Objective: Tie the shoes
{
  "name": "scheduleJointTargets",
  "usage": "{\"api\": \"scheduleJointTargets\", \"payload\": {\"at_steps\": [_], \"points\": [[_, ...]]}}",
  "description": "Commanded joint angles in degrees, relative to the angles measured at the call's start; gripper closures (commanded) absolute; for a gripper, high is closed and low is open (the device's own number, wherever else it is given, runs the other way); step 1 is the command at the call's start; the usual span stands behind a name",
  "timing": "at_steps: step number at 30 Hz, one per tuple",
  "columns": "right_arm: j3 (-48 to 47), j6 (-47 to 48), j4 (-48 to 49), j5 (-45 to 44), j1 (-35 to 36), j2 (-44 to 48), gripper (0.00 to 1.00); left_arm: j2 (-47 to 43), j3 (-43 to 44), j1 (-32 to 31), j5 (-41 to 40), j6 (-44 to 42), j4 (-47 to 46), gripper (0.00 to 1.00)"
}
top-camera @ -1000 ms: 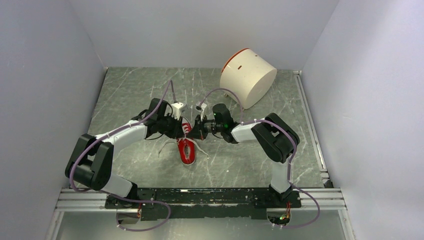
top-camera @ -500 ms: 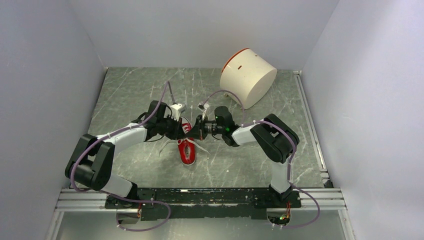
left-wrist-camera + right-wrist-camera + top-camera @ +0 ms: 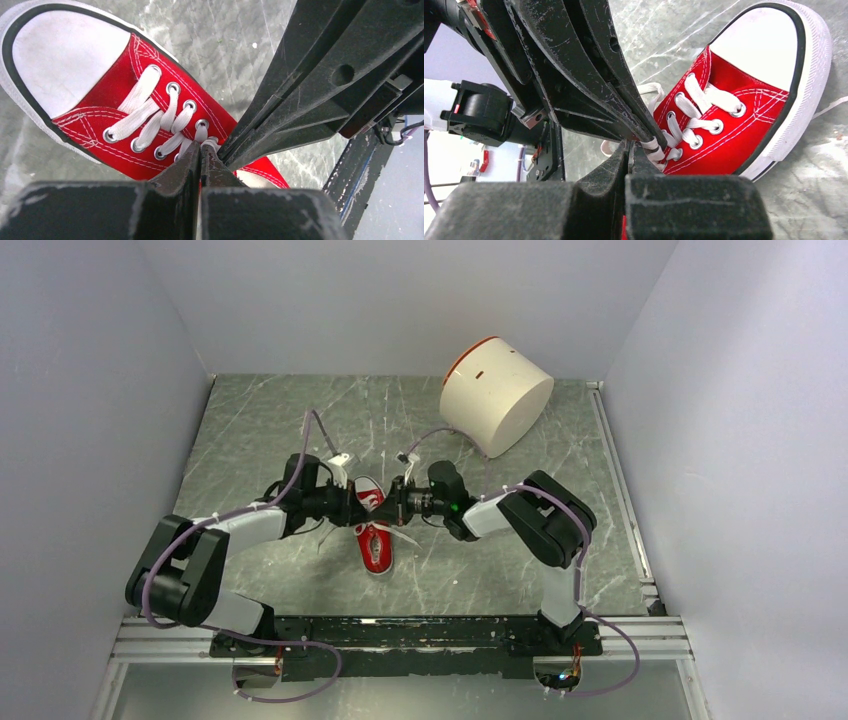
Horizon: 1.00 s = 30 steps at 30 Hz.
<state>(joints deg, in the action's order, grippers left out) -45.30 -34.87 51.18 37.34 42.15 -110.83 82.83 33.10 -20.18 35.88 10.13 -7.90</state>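
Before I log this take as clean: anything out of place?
The white red-rimmed cylindrical tub lies tipped over at the far edge of the table; the white laces of the small red canvas sneaker trail loose.

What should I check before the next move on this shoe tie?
1. Left gripper shut: ok.
2. Right gripper shut: ok.
3. Lace actually pinched, not just lying at the tips: cannot tell.
4. Sneaker upright on the table: ok.
5. Bow formed: not ok, loose ends lie on the table.
6. White drum apart from both arms: ok.
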Motion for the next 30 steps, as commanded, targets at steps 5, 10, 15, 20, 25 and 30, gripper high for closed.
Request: {"api": "scheduleJointTargets", "payload": {"at_steps": [5, 10, 15, 20, 25, 30], "points": [[-0.12, -5.07, 5.54, 3.37, 3.16, 1.15, 0.90, 0.76, -2.07, 0.32, 4.26, 2.60, -8.29, 0.95], [0.88, -1.90, -2.39, 3.69, 1.53, 6.33, 0.67, 0.14, -2.46, 0.54, 4.24, 1.65, -7.78, 0.95], [2.35, 10.03, -13.80, 0.48, -0.33, 14.27, 0.54, 0.08, -1.90, 0.84, 4.27, 0.94, -6.72, 0.95], [-0.21, 20.48, -20.68, -5.26, -3.60, 14.46, 0.58, 1.22, -0.85, 1.11, 4.94, -0.01, -5.37, 0.95], [-6.04, 29.41, -25.68, -8.18, -4.79, 8.52, 0.67, 1.55, 0.52, 1.44, 4.95, -1.78, -2.54, 0.95], [-10.95, 37.30, -28.88, -2.28, -3.78, 2.96, 0.68, 0.73, 0.99, 1.60, 4.73, -3.10, -0.72, 0.95]]}}
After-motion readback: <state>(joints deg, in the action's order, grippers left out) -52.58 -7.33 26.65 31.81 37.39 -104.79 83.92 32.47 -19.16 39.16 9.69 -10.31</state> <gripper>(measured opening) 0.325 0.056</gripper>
